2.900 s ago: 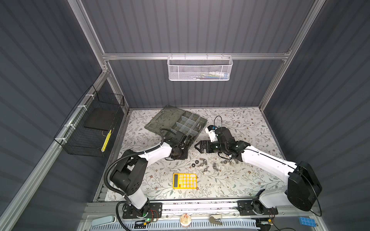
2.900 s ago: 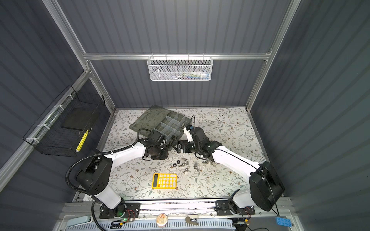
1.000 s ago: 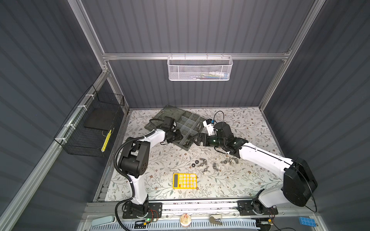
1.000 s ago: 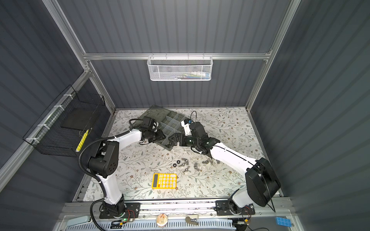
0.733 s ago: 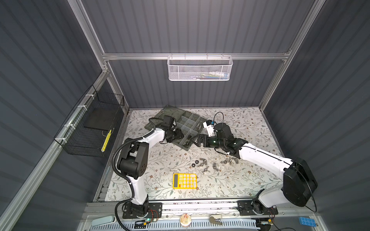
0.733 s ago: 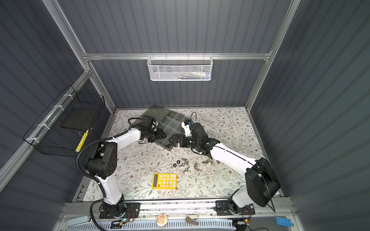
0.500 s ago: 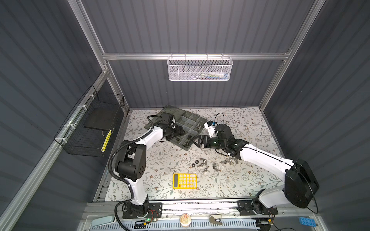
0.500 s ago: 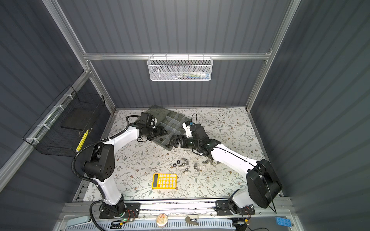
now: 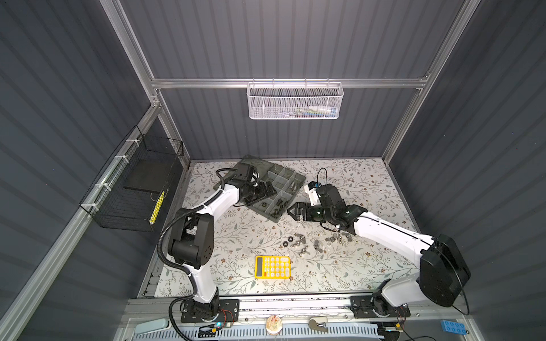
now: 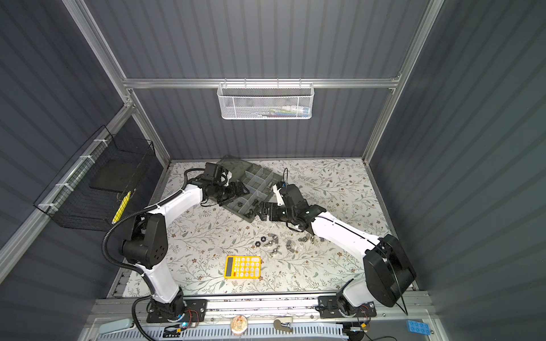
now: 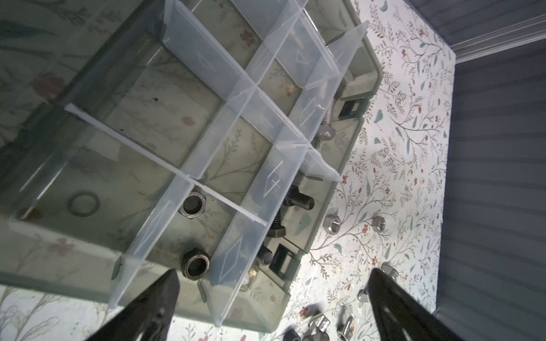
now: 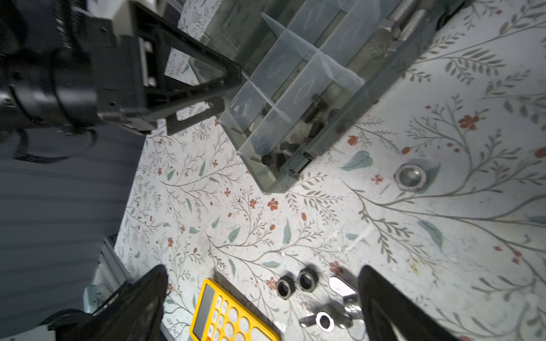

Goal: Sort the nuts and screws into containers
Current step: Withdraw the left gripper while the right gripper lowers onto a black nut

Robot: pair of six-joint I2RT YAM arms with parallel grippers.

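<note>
Open jaws at the box [image 9: 277,171]; loose nuts [image 9: 297,242] wait on the mat [image 9: 236,236]

The left gripper [image 9: 267,189] hovers over the box's near-left compartments, jaws spread wide and holding nothing, with black nuts [image 11: 193,204] in the compartment beneath and black screws [image 11: 298,199] in the next; the right gripper [image 9: 291,211] hangs just off the box's near corner, jaws equally wide and empty; the loose nuts lie frontward of it, toward the calculator [image 9: 272,267], the black ones flat with holes up; the right arm looks nearer for the next pick.
</note>
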